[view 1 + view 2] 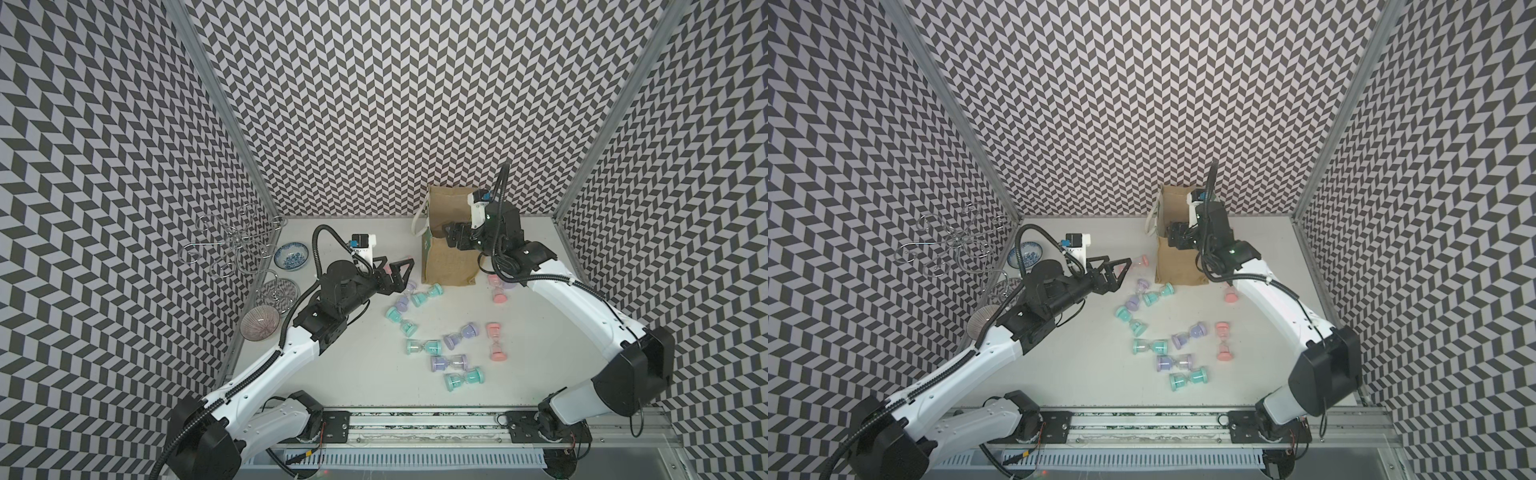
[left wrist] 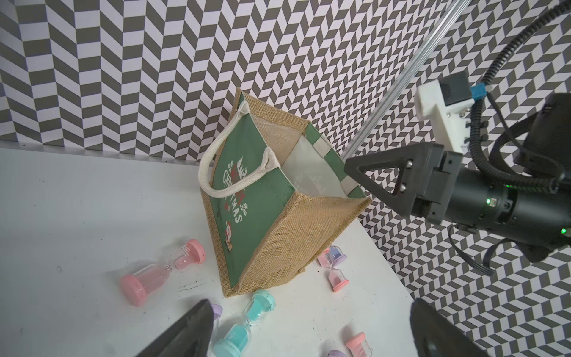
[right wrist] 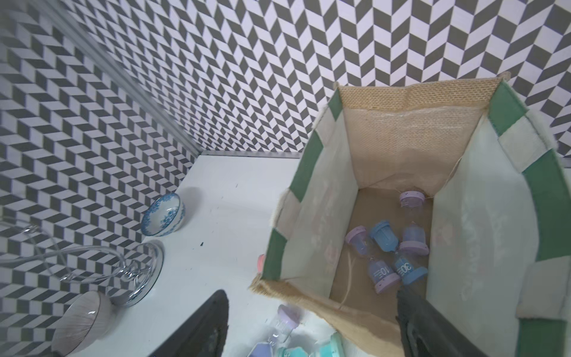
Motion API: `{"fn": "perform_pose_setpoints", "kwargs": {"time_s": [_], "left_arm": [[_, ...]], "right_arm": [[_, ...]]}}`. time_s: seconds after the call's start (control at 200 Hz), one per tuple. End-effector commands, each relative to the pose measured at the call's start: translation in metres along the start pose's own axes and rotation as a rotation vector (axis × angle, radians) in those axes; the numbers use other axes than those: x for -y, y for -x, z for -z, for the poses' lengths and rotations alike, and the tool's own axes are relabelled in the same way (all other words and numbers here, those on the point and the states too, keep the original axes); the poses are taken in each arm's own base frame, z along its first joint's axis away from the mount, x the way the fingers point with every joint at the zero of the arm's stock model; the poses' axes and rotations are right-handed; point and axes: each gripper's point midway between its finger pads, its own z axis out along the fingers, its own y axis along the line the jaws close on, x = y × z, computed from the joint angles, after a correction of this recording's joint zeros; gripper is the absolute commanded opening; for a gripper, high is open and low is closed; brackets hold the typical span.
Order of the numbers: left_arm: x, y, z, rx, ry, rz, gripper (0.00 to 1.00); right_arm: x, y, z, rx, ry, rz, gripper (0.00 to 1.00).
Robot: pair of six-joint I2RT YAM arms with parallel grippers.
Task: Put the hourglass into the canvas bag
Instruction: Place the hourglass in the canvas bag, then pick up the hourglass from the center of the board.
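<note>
Hourglasses [image 1: 414, 347] in teal, lilac and pink are lying on their sides across the white desk [image 1: 353, 386], most of them scattered in front of the canvas bag [image 1: 446, 266]. The canvas bag is standing upright toward the back of the desk, close to the patterned wall. Its mouth is gaping open and a cream rope handle [image 2: 210, 173] is drooping over the green printed panel. On its floor, in the right wrist view, a blue hourglass [image 3: 384, 236] is lying crossed with two lilac hourglasses [image 3: 414, 235].

The right hand [image 3: 312, 290] is hovering at the bag's mouth, released, its jaws standing wide apart and gripping nothing. In its own wrist view one jaw is showing against the pale lining and the other against the desk outside the rim. The left hand [image 1: 397, 264] is hanging above the desk on the left arm's side of the bag, also released, with nothing between its jaws. Beyond it a pink hourglass [image 2: 160, 272] is lying just beside the green panel, and a teal hourglass [image 2: 244, 321] is lying just beside the bag's near corner. Another pink hourglass [image 1: 498, 295] is lying on the right arm's side of the bag, partly hidden under that arm.

By the left arm, a blue-and-white bowl [image 1: 292, 255], a ribbed bowl [image 1: 259, 326] and a wire stand [image 1: 276, 291] are sitting well apart from the bag.
</note>
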Motion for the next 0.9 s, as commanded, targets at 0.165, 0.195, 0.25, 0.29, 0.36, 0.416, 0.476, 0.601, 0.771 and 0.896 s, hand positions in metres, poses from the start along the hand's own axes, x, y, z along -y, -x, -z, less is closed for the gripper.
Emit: {"fn": "perform_pose_setpoints", "kwargs": {"time_s": [0.165,0.195,0.25,0.29,0.36,0.416,0.476,0.601,0.771,0.896], "left_arm": [[-0.015,-0.020,0.027,-0.035,0.072,0.049,0.99],[-0.016,-0.021,0.030,-0.036,0.080,0.049,0.99],[-0.017,-0.022,0.035,-0.038,0.086,0.049,0.99],[-0.019,-0.025,0.038,-0.045,0.091,0.052,0.99],[-0.022,-0.031,0.042,-0.058,0.099,0.061,0.99],[-0.025,-0.037,0.045,-0.066,0.105,0.071,0.99],[-0.028,-0.042,0.049,-0.067,0.110,0.082,0.99],[-0.034,-0.053,0.055,-0.078,0.121,0.111,0.99],[-0.044,-0.068,0.061,-0.086,0.147,0.136,0.99],[-0.052,-0.078,0.064,-0.090,0.165,0.155,0.99]], "right_arm": [[-0.040,-0.042,0.035,-0.021,0.057,0.045,0.85],[-0.042,-0.051,0.037,-0.037,0.060,0.046,0.85],[-0.047,-0.069,0.041,-0.066,0.084,0.050,0.85],[-0.052,-0.081,0.044,-0.081,0.101,0.046,0.85],[-0.059,-0.106,0.045,-0.133,0.116,0.051,0.85],[-0.066,-0.125,0.046,-0.177,0.136,0.068,0.86],[-0.072,-0.147,0.046,-0.220,0.151,0.089,0.85],[-0.084,-0.190,0.046,-0.331,0.189,0.136,0.85],[-0.097,-0.241,0.042,-0.427,0.205,0.208,0.84],[-0.105,-0.263,0.033,-0.458,0.212,0.233,0.84]]}}
